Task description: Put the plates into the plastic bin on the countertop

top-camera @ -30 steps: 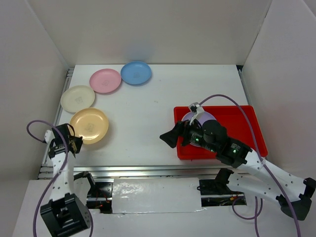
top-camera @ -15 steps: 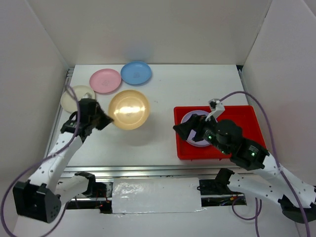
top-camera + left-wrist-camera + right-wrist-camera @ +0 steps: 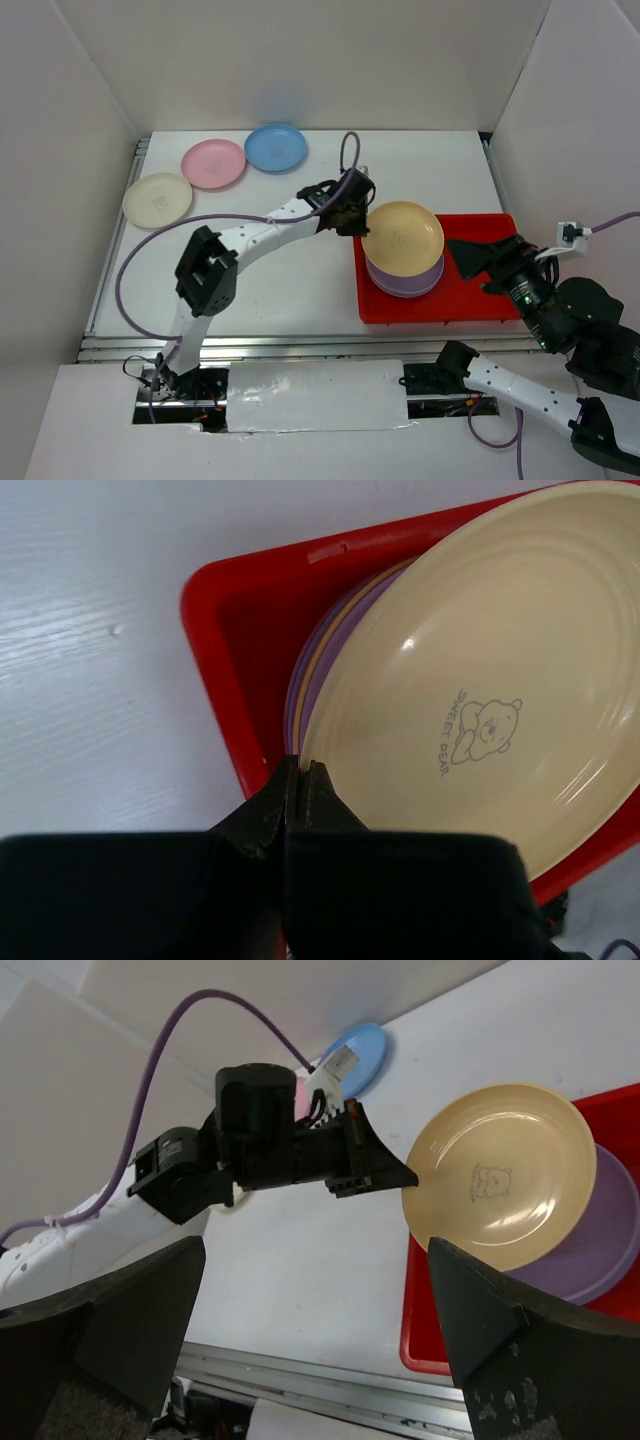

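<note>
Gripping the yellow plate (image 3: 402, 236) by its left rim, the left end effector (image 3: 358, 222) is closed on it, fingers pinched tight on the edge in the left wrist view. The plate is tilted, bear print facing up, and sits over the left half of the red bin (image 3: 480, 228). Under it is a stack of plates (image 3: 405, 284) inside the bin, purple on top, with 1 thin orange edge showing lower in the stack from the left wrist view. Can't tell if the yellow plate touches the stack.

The left arm reaches across the surface (image 3: 300, 275) from the near left to the bin's left wall.

The right end effector (image 3: 468, 262) is open, jaws wide apart, holding nothing, over the right part of the bin and apart from the plates.

3 more plates lie on the surface at far left, well apart from the bin: cream plate (image 3: 157, 199), pink plate (image 3: 213, 163), blue plate (image 3: 276, 147), in a curved row, edges just beside each other.

The bin sits at the right side of the surface, near the metal rail (image 3: 240, 345) at the front edge.
</note>
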You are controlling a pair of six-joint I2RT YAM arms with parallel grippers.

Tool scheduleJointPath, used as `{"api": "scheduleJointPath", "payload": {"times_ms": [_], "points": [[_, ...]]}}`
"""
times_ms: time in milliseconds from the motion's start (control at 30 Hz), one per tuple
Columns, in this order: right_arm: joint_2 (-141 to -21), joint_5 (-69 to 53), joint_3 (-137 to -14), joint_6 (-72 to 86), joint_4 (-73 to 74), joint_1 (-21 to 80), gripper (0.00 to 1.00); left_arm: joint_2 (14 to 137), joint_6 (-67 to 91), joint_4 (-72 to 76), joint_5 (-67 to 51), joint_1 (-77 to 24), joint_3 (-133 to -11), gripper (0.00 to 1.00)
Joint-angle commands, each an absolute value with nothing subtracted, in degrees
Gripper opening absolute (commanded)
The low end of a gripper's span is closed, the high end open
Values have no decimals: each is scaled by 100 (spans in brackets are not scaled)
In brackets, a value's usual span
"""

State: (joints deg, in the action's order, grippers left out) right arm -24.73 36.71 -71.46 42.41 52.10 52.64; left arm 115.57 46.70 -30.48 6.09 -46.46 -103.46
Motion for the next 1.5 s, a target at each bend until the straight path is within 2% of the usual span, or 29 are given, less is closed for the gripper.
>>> {"api": "scheduleJointPath", "payload": {"times_ms": [0,133,167,200,233,300,333,500,533,700,833,1033,1200,1300,1467], "points": [[-2505,3937,-7242,4342,5897,5247,100,12049,4579,-3357,615,-4719,-11196,0],[-2338,3955,-7277,4324,6003,5256,100,12541,4623,-3682,607,-4755,-11759,0],[-2312,3972,-7277,4316,6020,5265,100,12603,4640,-3735,589,-4755,-11821,7],[-2312,3990,-7269,4307,6021,5265,100,12577,4632,-3788,580,-4764,-11795,22],[-2294,4008,-7277,4281,6021,5273,100,12508,4641,-3788,632,-4798,-11734,55],[-2303,4025,-7260,4263,6003,5273,100,12069,4719,-3613,1027,-4930,-11331,74],[-2320,4017,-7242,4237,5977,5273,100,11632,4737,-3534,1133,-4957,-10990,99],[-2408,3946,-7190,4157,5854,5282,100,10084,5131,-3322,2038,-4598,-9794,99],[-2417,3894,-7129,4140,5810,5282,100,9559,5350,-3209,2074,-4405,-9208,99],[-2417,3648,-6856,3930,5390,5300,100,8518,6055,-3261,1854,-2315,-7649,99],[-2338,2876,-6250,3472,4633,5300,100,7964,6388,-2805,1433,-803,-6402,99],[-2575,1856,-5705,3182,3868,5291,100,7928,7169,-2269,1441,920,-5908,99],[-2874,1381,-5476,3085,3665,5300,100,7690,7576,-987,1757,1344,-5318,99],[-2927,1328,-5388,3067,3595,5291,100,8197,7585,-949,1565,1660,-5518,99],[-2909,1283,-5405,2997,3577,5291,100,9315,7532,-1766,1485,2100,-6388,99]]}}
